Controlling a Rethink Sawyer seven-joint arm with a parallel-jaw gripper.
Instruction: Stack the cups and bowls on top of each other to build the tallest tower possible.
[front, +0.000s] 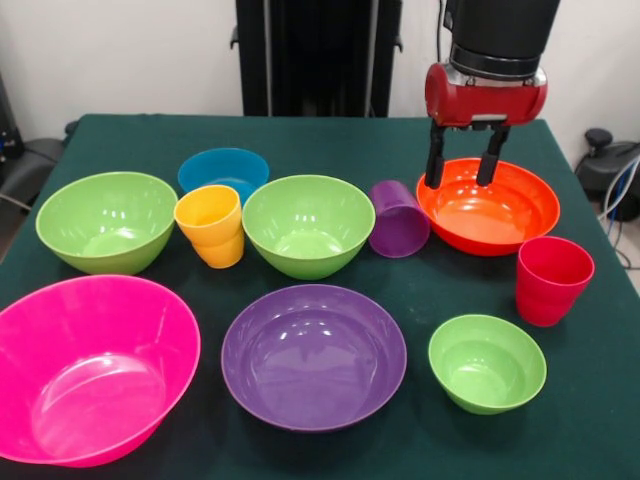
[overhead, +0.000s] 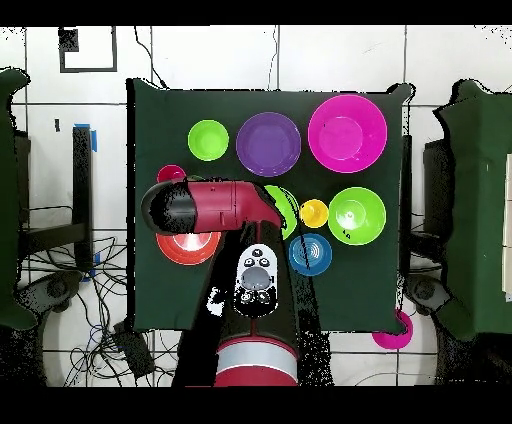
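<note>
Green-clothed table (front: 600, 420) is strewn with unstacked cups and bowls, no tower begun; gripper (front: 466, 156), fingers apart and empty, is poised just in front of the orange-red bowl (front: 488, 208) by the robot-side edge; descent and rim grasp judged next.

Front camera facing robot; overhead straight down (shared table (front: 90, 135)).

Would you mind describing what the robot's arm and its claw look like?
The arm is glossy red with black joint sections. The claw has a rounded red housing under a black, grey-ringed wrist and two slim black fingers. Overhead, a grey button panel shows near the base.
</note>
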